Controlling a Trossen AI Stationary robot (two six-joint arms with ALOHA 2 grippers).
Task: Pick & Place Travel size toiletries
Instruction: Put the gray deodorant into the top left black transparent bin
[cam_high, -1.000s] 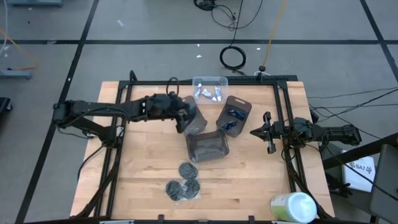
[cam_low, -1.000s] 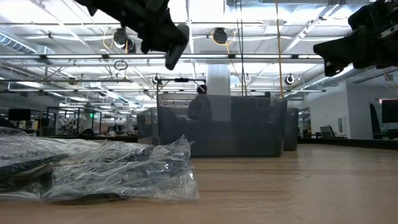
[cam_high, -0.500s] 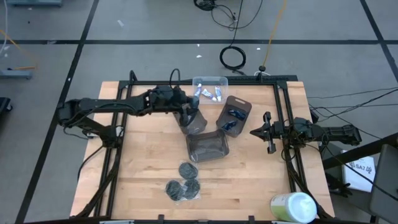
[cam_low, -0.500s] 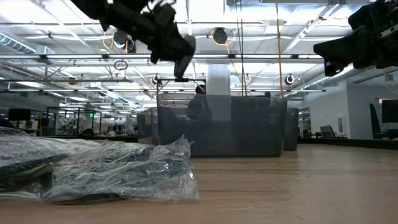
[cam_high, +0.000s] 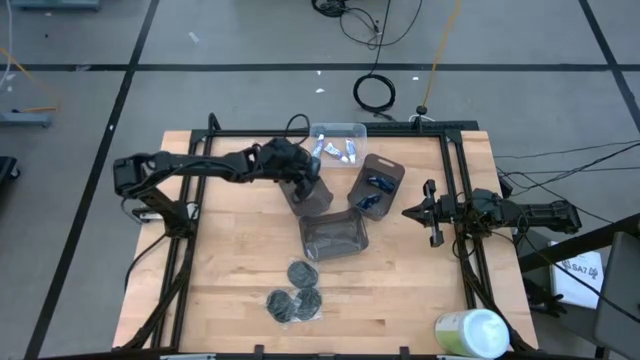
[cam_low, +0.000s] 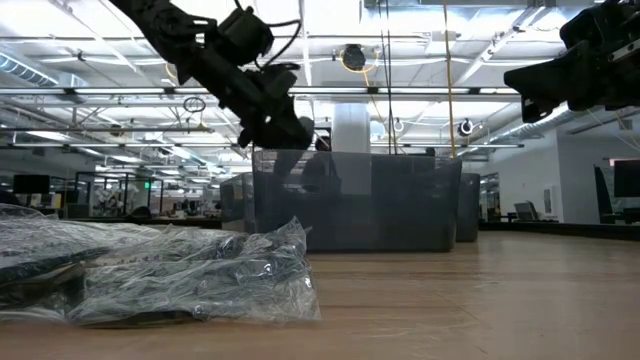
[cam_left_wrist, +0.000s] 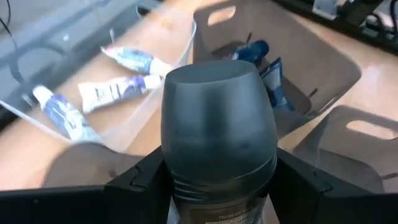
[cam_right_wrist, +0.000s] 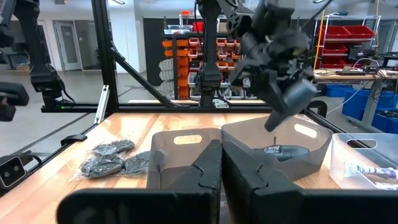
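Observation:
My left gripper (cam_high: 309, 186) is shut on a grey-blue oval stick (cam_left_wrist: 217, 124) and hangs above a smoky-grey tray (cam_high: 312, 200) near the table's middle. In the low view the gripper (cam_low: 287, 130) slants down just over the tray's rim. White tubes (cam_high: 335, 150) lie in a clear tray (cam_high: 338, 130). Dark-blue mini bottles (cam_high: 377, 184) lie in a second smoky tray. Dark-grey discs in clear bags (cam_high: 295, 295) lie on the table near its near edge. My right gripper (cam_high: 432, 212) waits shut at the table's right side. My left gripper pinches the oval stick between its two fingers (cam_left_wrist: 140, 186) by the body just below the cap (cam_left_wrist: 217, 196). The rounded cap end (cam_left_wrist: 217, 87) sticks out past the fingertips. The stick is lifted clear and slants cap-down over the tray.
A third smoky-grey tray (cam_high: 333, 236) stands just nearer than the left gripper. A big pale-green-and-white round container (cam_high: 472, 333) lies at the table's near right corner. A dark frame (cam_high: 455, 180) runs along the table's sides. Bare wood shows at the near left.
My left gripper has moved down and toward the table's right and far side, tipping its fingers downward, and has carried the stick from high above the table to just over the smoky tray's rim. It has stayed shut on the stick.

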